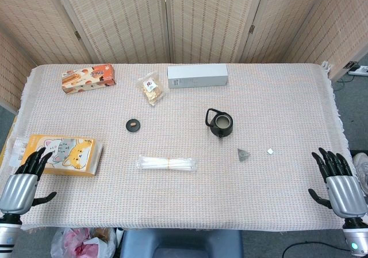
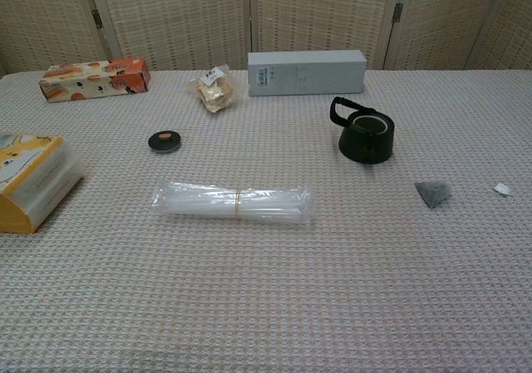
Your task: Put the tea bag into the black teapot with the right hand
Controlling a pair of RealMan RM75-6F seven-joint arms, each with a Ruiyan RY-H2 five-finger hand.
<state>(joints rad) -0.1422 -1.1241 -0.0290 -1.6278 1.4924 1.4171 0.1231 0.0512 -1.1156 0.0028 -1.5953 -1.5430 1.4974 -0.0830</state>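
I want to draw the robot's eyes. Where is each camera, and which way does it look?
Head view: sits high up, looking steeply down on the whole table; both of the robot's hands show at the near edge, left hand and right hand, fingers spread.
Chest view: sits lower, looking forward across the table toward the screens; no hand or arm shows.
Both share: the black teapot, the tea bag, its small white tag, the black lid, the bundle of clear straws and the white box.

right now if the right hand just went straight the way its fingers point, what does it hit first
Probably nothing soon: the right hand points up and slightly left over bare cloth. The tea bag and its small white tag lie well to the left of that line, though depth is unclear.
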